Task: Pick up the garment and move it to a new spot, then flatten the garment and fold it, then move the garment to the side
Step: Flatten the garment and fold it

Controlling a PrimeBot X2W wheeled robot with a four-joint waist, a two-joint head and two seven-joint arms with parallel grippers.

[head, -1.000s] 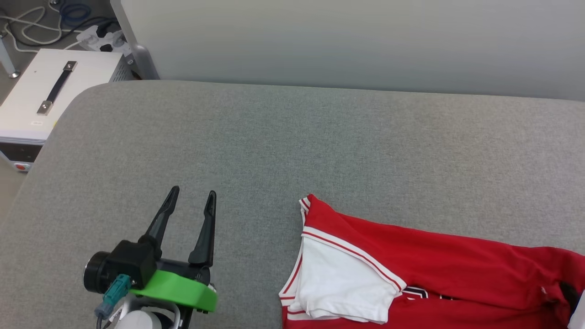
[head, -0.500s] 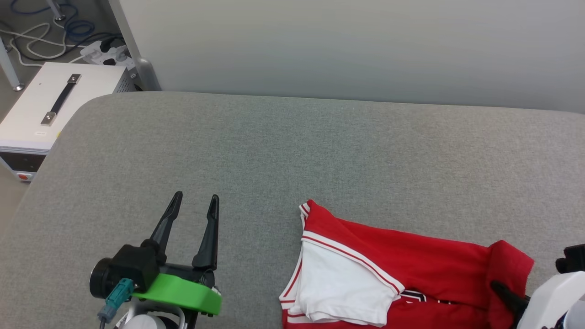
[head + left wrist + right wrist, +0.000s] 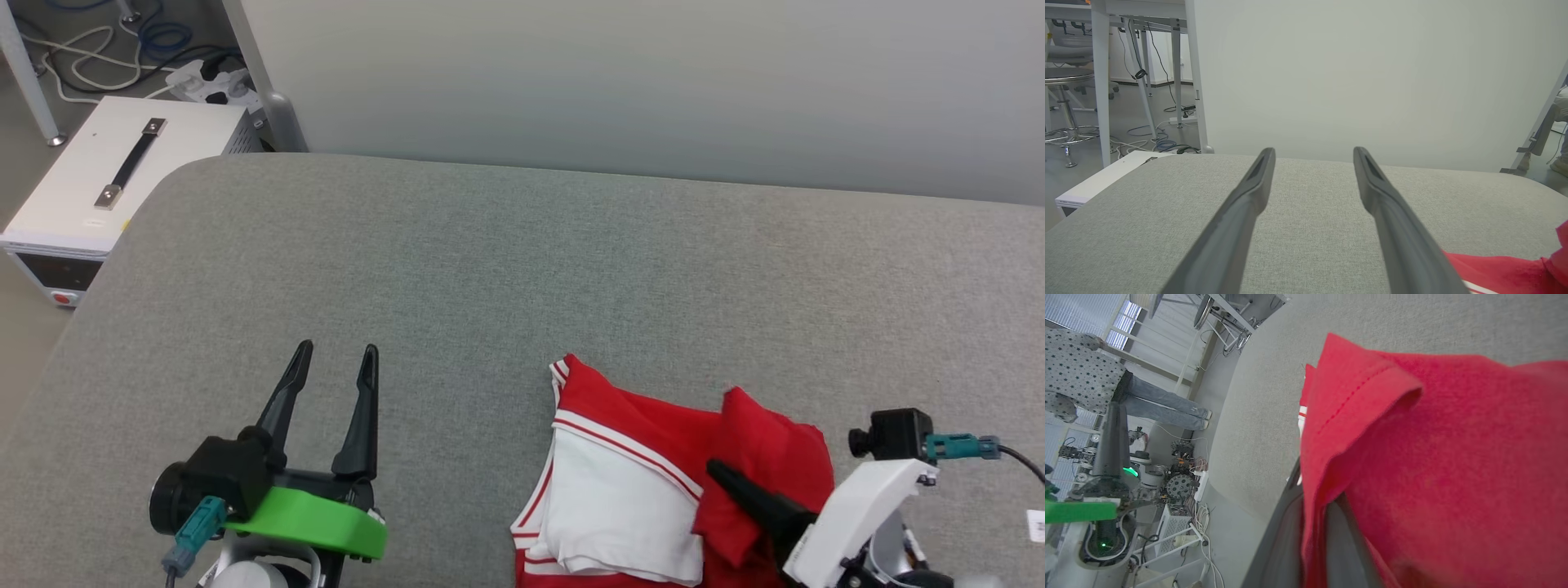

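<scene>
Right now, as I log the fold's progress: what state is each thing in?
garment: lying on the table, one red edge doubled back over the rest.
right gripper: jaws shut on that red edge.
left gripper: jaws open, empty, above bare table beside the garment.

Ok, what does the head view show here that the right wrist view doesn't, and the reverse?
Head view: the white sleeve with striped trim lying flat, and the right arm's wrist camera. Right wrist view: a person standing in the background, and a stitched hem close up. Both: the red garment partly folded over on the grey surface, with the right gripper shut on it.
</scene>
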